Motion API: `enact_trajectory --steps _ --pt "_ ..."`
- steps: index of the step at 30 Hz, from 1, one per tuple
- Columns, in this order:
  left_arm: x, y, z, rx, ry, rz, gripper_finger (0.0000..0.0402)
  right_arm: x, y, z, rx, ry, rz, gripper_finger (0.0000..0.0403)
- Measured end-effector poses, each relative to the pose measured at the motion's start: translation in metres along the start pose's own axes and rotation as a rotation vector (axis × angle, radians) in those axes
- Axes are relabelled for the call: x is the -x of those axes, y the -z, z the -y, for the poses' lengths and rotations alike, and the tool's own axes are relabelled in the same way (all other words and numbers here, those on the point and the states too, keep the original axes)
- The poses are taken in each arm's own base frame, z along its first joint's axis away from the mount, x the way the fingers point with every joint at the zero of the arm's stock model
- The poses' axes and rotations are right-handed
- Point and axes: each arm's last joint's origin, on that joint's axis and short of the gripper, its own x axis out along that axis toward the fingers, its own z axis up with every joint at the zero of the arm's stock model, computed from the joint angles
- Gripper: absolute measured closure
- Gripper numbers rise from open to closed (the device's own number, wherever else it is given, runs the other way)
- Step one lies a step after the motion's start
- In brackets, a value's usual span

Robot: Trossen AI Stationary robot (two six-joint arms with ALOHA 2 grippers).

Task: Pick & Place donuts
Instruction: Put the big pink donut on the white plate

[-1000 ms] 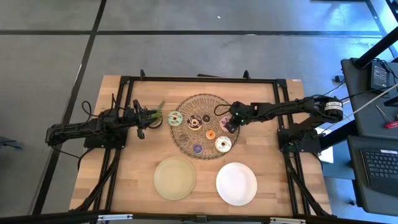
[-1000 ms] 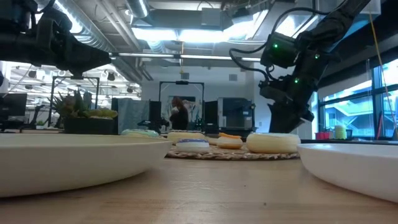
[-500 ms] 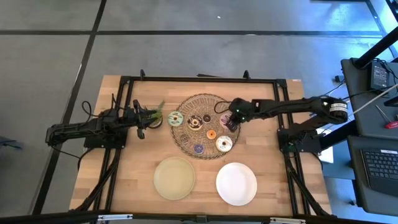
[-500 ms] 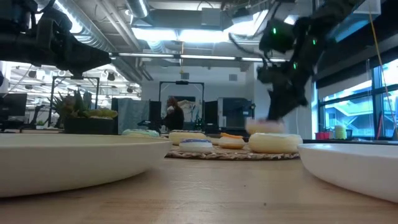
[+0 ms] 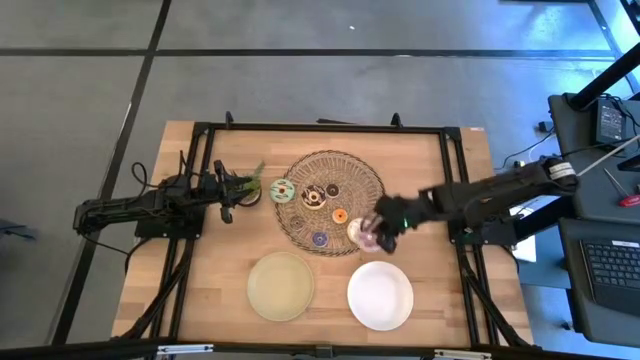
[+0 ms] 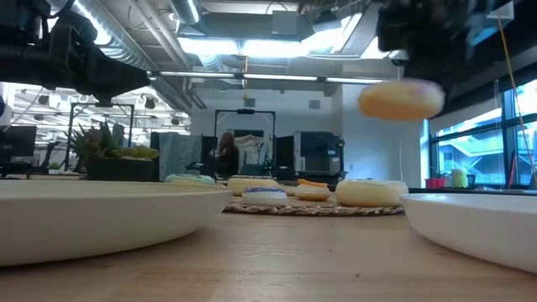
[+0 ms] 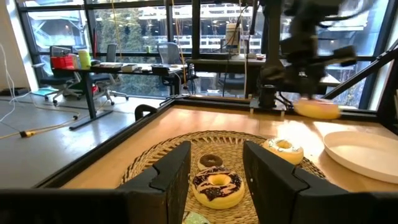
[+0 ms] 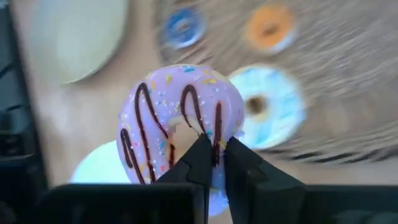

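My right gripper (image 5: 374,234) is shut on a pink donut with brown stripes (image 8: 180,118) and holds it in the air over the near right rim of the woven mat (image 5: 330,165); it also shows in the low view (image 6: 401,99). On the mat lie a green-white donut (image 5: 282,190), a brown one (image 5: 313,198), a tiny dark one (image 5: 332,190), an orange one (image 5: 339,216), a small purple one (image 5: 319,239) and a white one (image 5: 355,231). My left gripper (image 5: 228,196) waits open at the mat's left side. My right gripper pinches one side of the pink donut's ring (image 8: 216,132) between its two fingers, one finger (image 8: 198,155) at the hole and the other (image 8: 241,165) at the outer edge. The fingers come from above. The donut hangs about level, lifted clear of the mat.
A yellowish plate (image 5: 281,286) and a white plate (image 5: 380,295) lie near the table's front edge. A small green plant (image 5: 250,181) stands right by my left gripper. Bare wood shows at the near left and right of the plates.
My right gripper has taken the pink donut up off the right side of the mat and carried it toward the table's near edge, rising; the donut is now lifted clear. The other donuts lie as before.
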Motion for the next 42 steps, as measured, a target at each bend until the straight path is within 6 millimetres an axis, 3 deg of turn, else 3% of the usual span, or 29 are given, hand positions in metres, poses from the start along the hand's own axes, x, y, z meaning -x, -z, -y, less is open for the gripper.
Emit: enact_trajectory --steps 5,15,26,42 --pt "0.0 0.0 0.0 0.0 0.0 0.0 0.0258 -0.013 0.026 -0.03 -0.022 -0.024 0.006 0.0367" --pt "0.0 0.0 0.0 0.0 0.0 0.0 0.0258 -0.063 0.063 -0.063 -0.034 -0.065 -0.044 0.0367" --pt "0.0 0.0 0.0 0.0 0.0 0.0 0.0258 -0.09 0.09 -0.074 -0.054 -0.082 -0.109 0.0367" --pt "0.0 0.0 0.0 0.0 0.0 0.0 0.0258 -0.093 0.094 -0.074 -0.037 -0.073 -0.118 0.0351"
